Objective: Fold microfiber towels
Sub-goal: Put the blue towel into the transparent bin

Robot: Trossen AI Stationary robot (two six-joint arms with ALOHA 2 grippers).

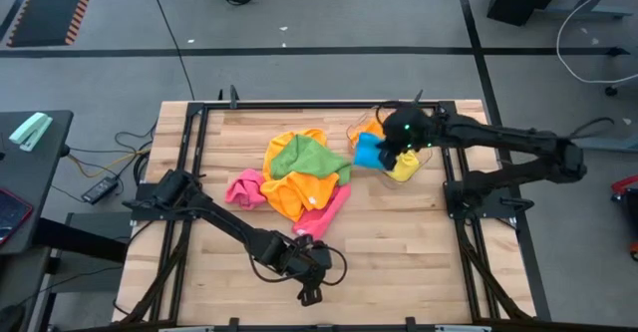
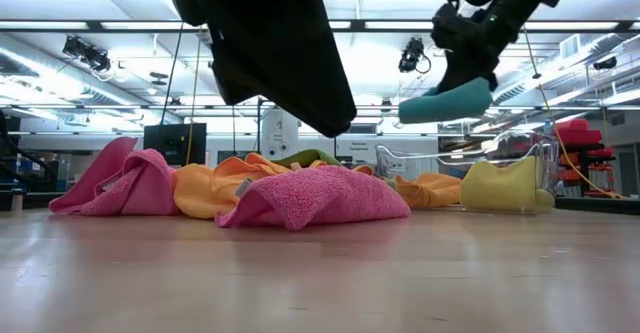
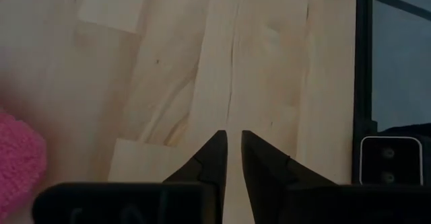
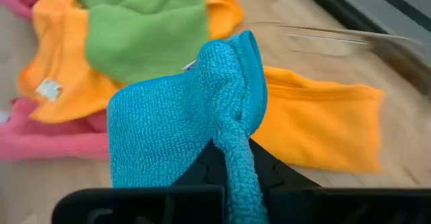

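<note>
The microfiber towels lie in a loose heap at mid-table: orange, green and pink cloths resting on the wood and on each other. A blue towel hangs bunched from my right gripper, which is shut on it above the table's far right part, over a clear tray. A yellow towel lies at the tray. My left gripper hovers over bare wood near the front edge, with a narrow gap between its fingertips and nothing in it. My right gripper pinches a bunched fold of the blue towel between its two fingers, several layers gathered into a ridge. The fingers slant down from the table's right side. The towel is lifted clear and droops slack below and ahead of the fingers.
The clear plastic tray stands at the far right with yellow and orange cloths in or against it. A black frame runs around the table's edges. Bare wood lies along the near half.
</note>
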